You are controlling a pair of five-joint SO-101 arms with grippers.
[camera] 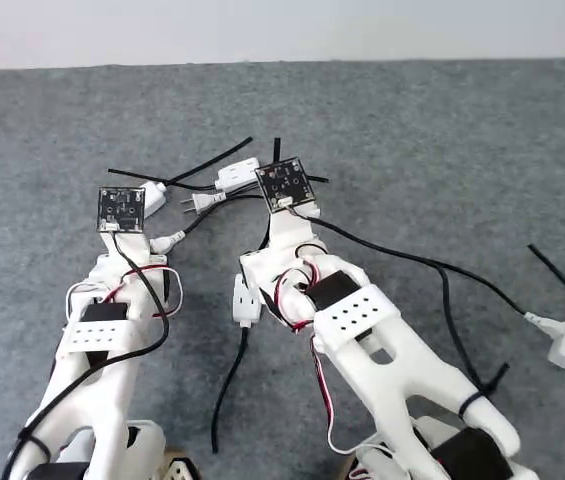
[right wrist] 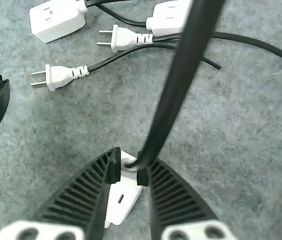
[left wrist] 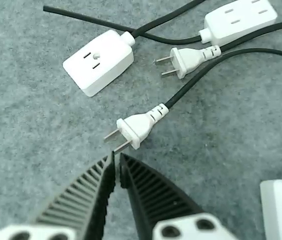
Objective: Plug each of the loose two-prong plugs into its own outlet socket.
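Right now the left gripper (left wrist: 117, 159), pinched closed and empty, sits just behind the nearest plug (left wrist: 133, 129), prongs tipward, cord slanting away ahead; the right gripper (right wrist: 129, 160) clamps a black cord above an outlet socket (right wrist: 126, 187).

The near plug (left wrist: 133, 130) lies on the table (left wrist: 31, 150) just beyond my left gripper (left wrist: 117, 159), prongs leftward. The far plug (left wrist: 183, 60) lies behind it, slightly right. The left socket (left wrist: 98, 61) sits left of the far plug; the far socket (left wrist: 235, 17) right of it, farther back. A third socket (right wrist: 121, 200) sits below the jaws of my right gripper (right wrist: 128, 159), right of both plugs.
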